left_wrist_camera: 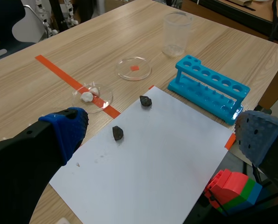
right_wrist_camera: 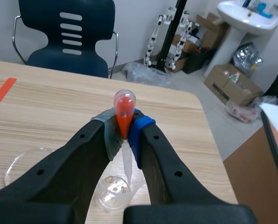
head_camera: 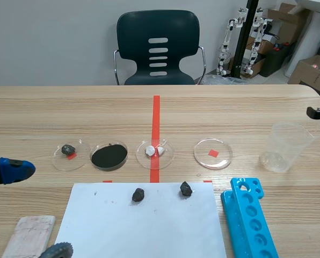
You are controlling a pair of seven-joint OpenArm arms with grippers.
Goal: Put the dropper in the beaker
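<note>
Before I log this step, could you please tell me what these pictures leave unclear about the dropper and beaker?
1. Right wrist view: fingers of the right gripper hide most of the clear plastic beaker; whether the orange-bulbed clear dropper reaches inside its rim is unclear.
2. Scene view: the right edge cuts off the right arm; the dropper is unseen.

Orange-bulbed dropper (right_wrist_camera: 124, 106), clear beaker (head_camera: 286, 146)

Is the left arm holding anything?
No, the left fingers stand wide apart with nothing between them, only paper beneath.
</note>
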